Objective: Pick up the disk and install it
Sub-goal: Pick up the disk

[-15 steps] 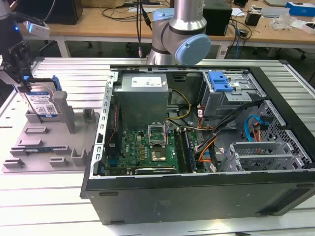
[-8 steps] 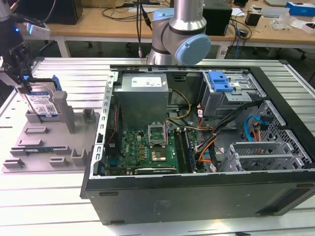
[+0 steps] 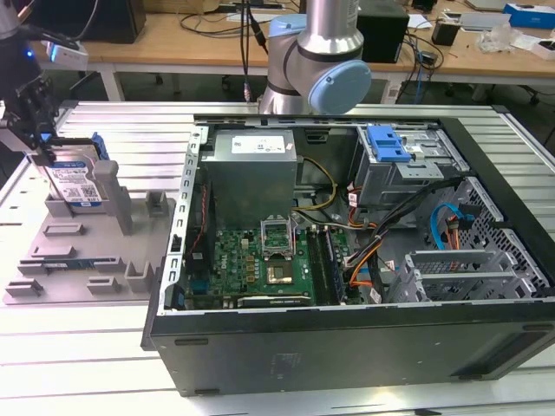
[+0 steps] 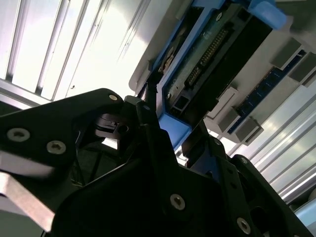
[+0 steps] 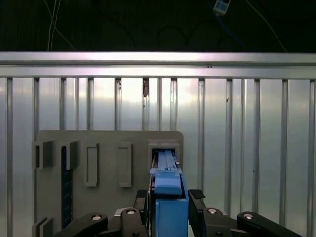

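No print legible.
- Disk (image 3: 73,176), 9 o'clock from computer case (image 3: 347,340) in exterior view: white-and-blue label (image 3: 80,189) on face. Lines of print too small to make out.
- Grey metal box (image 3: 251,182) inside case, toward 11 o'clock corner: white sticker (image 3: 263,146) on top. Dark marks only, unreadable.

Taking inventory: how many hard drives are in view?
1: the disk stands upright in the grey fixture at the exterior view's left, gripper at it. Others may hide in the drive cage.
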{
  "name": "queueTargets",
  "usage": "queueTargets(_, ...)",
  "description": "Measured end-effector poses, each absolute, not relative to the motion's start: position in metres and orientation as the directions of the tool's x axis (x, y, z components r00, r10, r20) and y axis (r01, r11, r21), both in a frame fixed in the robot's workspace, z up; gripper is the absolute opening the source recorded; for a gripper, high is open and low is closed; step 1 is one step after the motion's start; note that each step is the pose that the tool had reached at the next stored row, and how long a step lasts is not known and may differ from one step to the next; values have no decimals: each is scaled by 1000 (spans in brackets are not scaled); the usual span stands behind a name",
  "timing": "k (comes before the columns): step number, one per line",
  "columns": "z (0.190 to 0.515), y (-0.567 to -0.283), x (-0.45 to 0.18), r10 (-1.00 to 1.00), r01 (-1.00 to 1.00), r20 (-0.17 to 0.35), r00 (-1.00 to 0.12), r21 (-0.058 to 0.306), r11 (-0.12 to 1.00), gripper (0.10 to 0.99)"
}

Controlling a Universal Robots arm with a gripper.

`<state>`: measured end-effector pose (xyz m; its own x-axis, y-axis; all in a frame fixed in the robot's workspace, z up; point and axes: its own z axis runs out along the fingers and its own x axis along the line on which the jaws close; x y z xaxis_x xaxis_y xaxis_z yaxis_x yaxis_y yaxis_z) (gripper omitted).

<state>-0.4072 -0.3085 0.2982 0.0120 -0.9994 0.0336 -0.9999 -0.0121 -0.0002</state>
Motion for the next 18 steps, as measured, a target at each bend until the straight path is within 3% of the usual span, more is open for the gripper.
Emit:
queueTargets(4, 298, -309, -407, -999, -1000, 34, 12, 0, -12, 443)
queueTargets(5, 298, -309, -407, -999, -1000, 34, 12, 0, -12, 373)
queueTargets(18, 297, -309, -407, -999, -1000, 34, 12, 0, -12, 369)
